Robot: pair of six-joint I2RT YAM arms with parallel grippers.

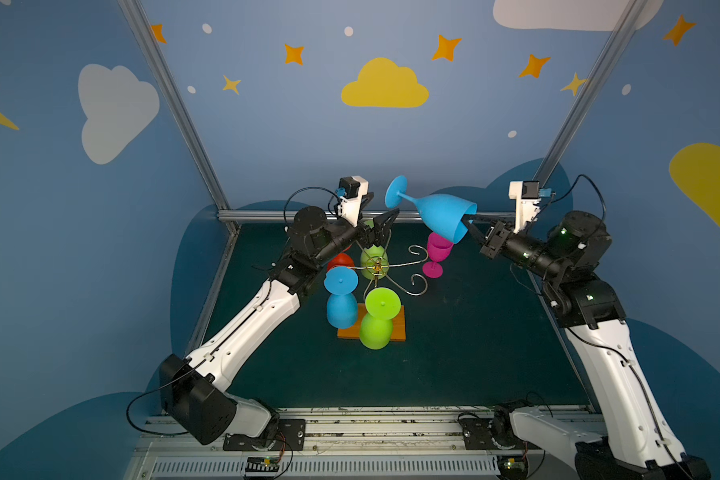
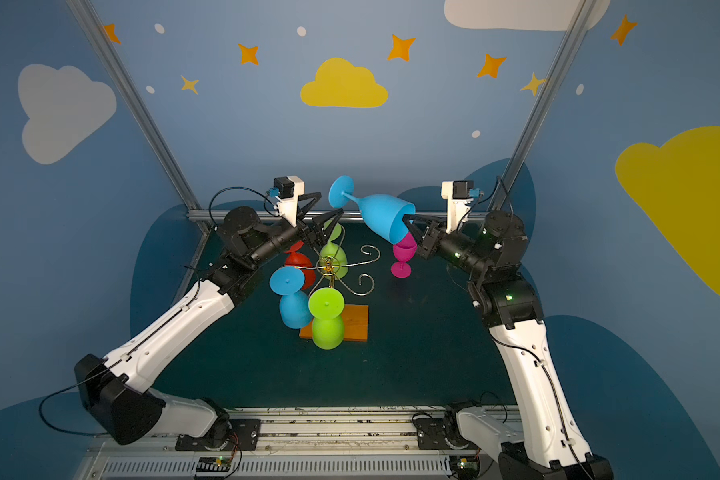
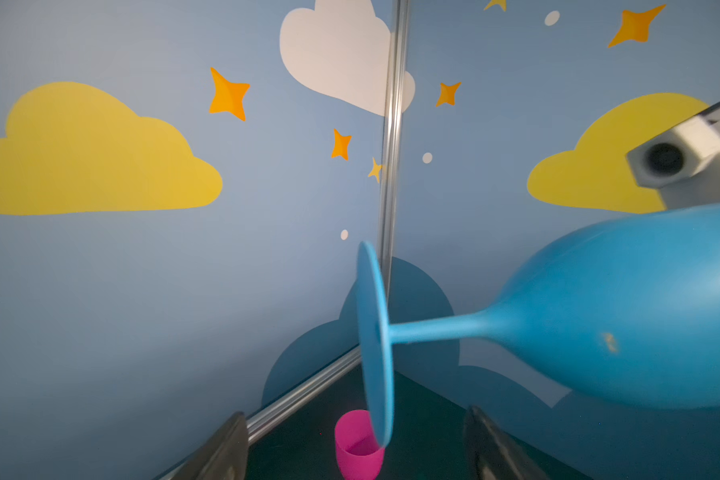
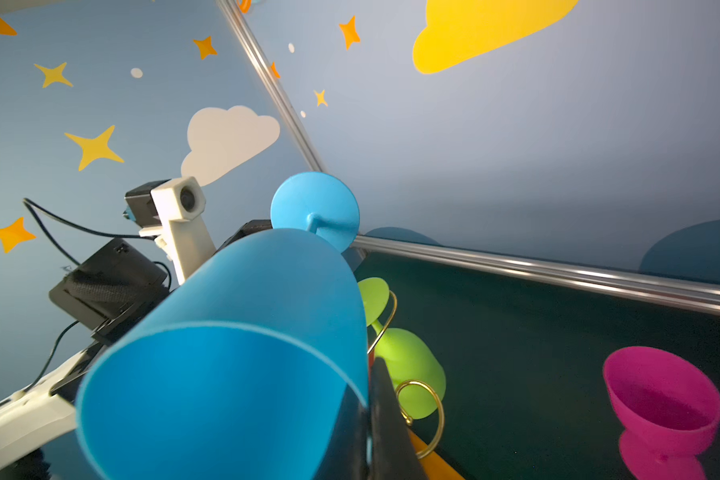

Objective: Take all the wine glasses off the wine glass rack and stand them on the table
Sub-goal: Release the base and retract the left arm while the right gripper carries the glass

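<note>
A blue wine glass hangs tilted in the air above and behind the wine glass rack, its foot towards the left. My right gripper is shut on the bowl's rim, one finger inside and one outside. My left gripper stands open just below the glass's foot, touching nothing. The rack is gold wire on an orange wooden base.
Four glasses hang upside down from the rack: blue, green, a second green and red. A pink glass stands upright on the dark green table right of the rack. Metal frame rails line the back edge.
</note>
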